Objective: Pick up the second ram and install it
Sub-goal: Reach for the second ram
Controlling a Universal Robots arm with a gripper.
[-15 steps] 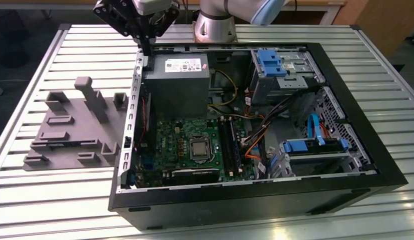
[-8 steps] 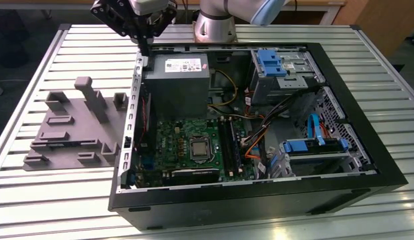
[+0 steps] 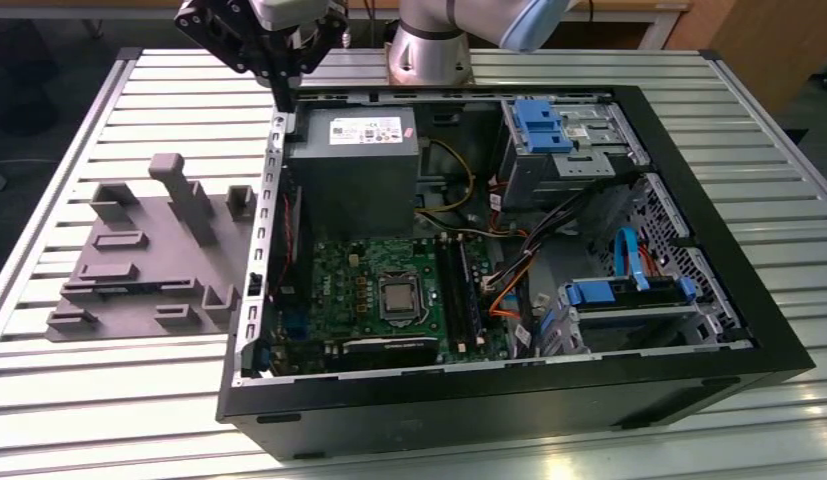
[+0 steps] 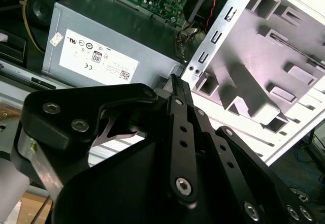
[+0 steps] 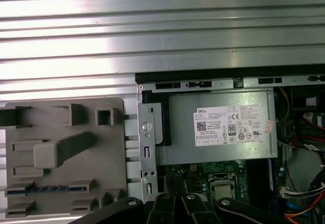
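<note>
The end effector (image 3: 282,98) hangs above a rear corner of the open computer case (image 3: 520,405). Its fingers are drawn together to a narrow tip and nothing is gripped between them. The grey power supply (image 3: 346,175) is found just below and beside that tip. In the second wrist view the perforated metal edge of the case wall (image 4: 216,36) is seen passing close under the tip. The second ram (image 5: 50,188) is seen in the first wrist view, seated on edge in a slot of the grey holder block (image 5: 109,158). It lies outside the case wall and well apart from the end effector. The green motherboard (image 3: 340,290) is set beyond the power supply, farther from the end effector. Long black slots (image 3: 456,290) are mounted along the side of the board away from the holder block. Both the case and the holder block are carried on the ribbed metal surface (image 3: 120,400).
</note>
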